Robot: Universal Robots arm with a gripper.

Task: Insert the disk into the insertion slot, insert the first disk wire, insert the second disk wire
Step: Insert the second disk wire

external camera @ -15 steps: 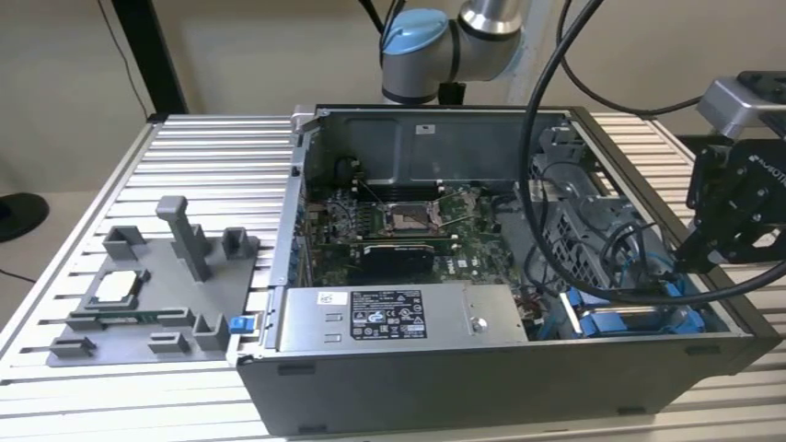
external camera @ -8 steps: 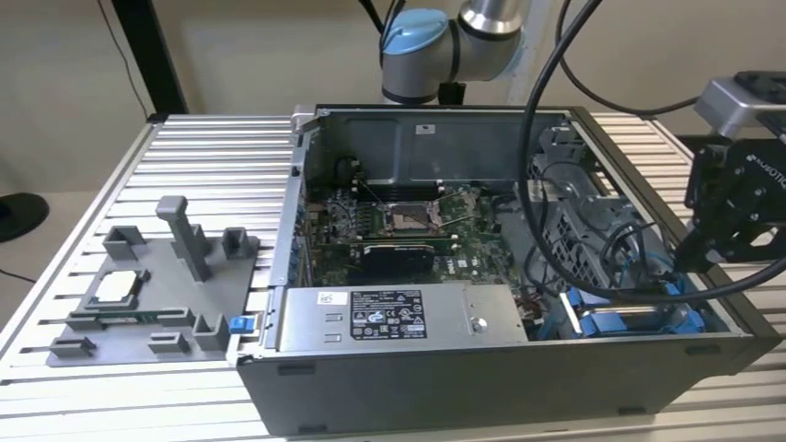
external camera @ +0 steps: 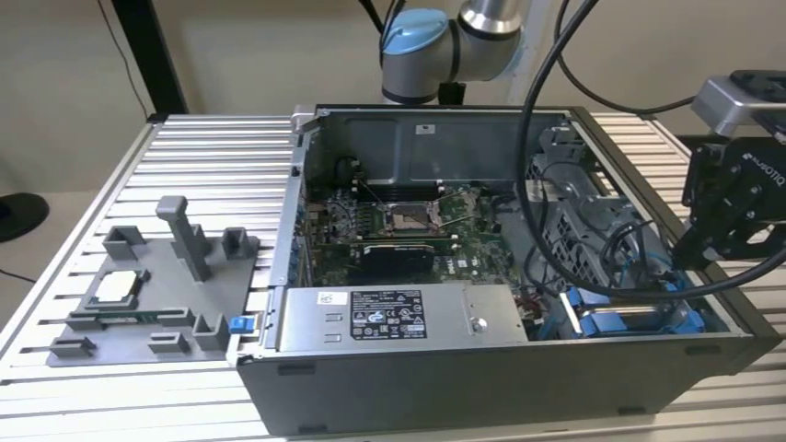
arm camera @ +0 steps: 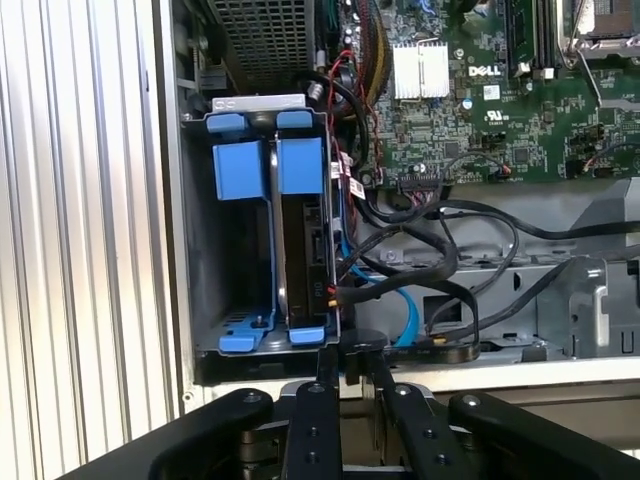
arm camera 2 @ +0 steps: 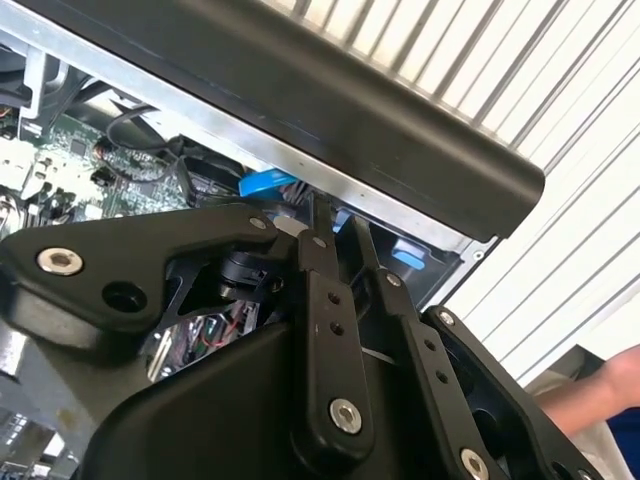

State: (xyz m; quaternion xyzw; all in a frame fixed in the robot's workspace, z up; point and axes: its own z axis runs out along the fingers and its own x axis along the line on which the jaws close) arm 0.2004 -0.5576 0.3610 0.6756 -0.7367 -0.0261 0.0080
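The computer case (external camera: pixel 491 387) lies open on the slatted worktop (external camera: pixel 209 175), and at the exterior view's right my tool (external camera: pixel 700 249) hangs at its rim, plainly in view in both wrist views, though I cannot tell whether it is spread or pressed together. The disk (arm camera: pixel 305 250) stands on edge in the insertion slot (arm camera: pixel 235 260), long axis running straight away from my tool. Toward the case wall the bay is open; black wires (arm camera: pixel 420 255) crowd the disk's other side.
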